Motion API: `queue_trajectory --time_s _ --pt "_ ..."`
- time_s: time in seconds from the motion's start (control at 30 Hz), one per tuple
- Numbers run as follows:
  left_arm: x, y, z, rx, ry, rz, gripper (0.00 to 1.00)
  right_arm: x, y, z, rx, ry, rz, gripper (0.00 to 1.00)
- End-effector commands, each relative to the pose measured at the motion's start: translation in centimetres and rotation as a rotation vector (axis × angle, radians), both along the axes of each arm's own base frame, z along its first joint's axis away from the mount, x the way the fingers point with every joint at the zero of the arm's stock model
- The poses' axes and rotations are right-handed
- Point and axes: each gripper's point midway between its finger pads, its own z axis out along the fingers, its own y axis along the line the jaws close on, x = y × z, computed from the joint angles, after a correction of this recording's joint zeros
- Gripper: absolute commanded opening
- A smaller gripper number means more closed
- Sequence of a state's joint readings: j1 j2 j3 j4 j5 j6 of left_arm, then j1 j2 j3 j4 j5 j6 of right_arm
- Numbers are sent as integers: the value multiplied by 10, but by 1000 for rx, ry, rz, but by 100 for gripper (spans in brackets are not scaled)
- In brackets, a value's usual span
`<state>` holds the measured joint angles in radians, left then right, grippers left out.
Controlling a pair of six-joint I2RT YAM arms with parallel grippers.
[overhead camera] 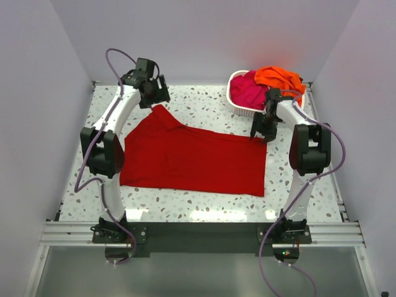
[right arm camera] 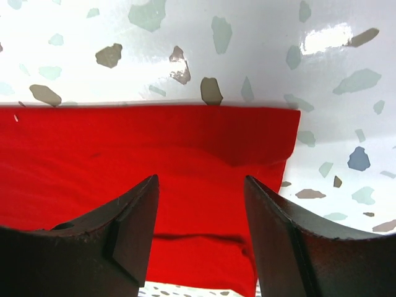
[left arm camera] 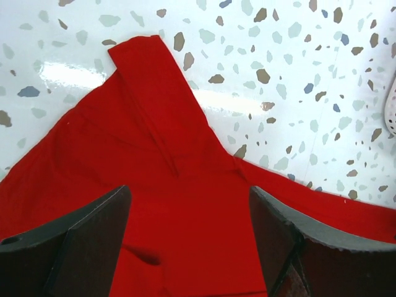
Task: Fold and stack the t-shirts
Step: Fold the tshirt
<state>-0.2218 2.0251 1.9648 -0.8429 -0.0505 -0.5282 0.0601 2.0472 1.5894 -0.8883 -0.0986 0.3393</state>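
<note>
While the deep red t-shirt point(overhead camera: 192, 161) lies flat, unstacked, on the worktop point(overhead camera: 204, 111), left pincer point(left arm camera: 189, 241) and right pincer point(right arm camera: 201, 229) hang released over it; pink t-shirt point(overhead camera: 247, 93) and orange t-shirt point(overhead camera: 281, 79) sit unfolded in the basket point(overhead camera: 235, 102).

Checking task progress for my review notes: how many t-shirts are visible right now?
3. A deep red t-shirt lies spread on the table; a magenta t-shirt and an orange t-shirt sit heaped in the white basket, far right. Others may hide beneath.
</note>
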Motion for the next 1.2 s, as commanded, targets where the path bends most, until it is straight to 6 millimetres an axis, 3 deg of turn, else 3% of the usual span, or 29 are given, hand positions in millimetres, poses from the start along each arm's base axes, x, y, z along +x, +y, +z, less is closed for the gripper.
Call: queue_trajectory --time_s 0.0,0.07,0.1,0.2,0.43,0.57,0.73,0.93,1.17 --pt "24 -6 -35 -34 2 14 82 14 3 13 18 -68 -7 60" --pt "36 5 -39 -35 -2 51 79 11 4 16 24 -71 -31 60" --pt "41 9 -54 -38 24 73 78 10 5 17 31 -71 -40 59" --pt "61 36 -66 -66 20 142 74 7 10 23 63 -88 -71 59" --pt "91 70 -93 -81 -9 223 69 -2 0 31 7 -59 -82 57" --pt "106 72 -110 -95 -17 217 69 -4 -3 34 -10 -50 -80 56" --pt "127 65 -104 -129 -94 187 66 -4 -3 29 -15 -24 -71 55" --pt "131 60 -120 -108 -72 169 59 -1 -3 26 -10 -23 -79 54" --pt "123 50 -122 -38 -64 150 55 -3 -2 21 -8 -8 -66 53"
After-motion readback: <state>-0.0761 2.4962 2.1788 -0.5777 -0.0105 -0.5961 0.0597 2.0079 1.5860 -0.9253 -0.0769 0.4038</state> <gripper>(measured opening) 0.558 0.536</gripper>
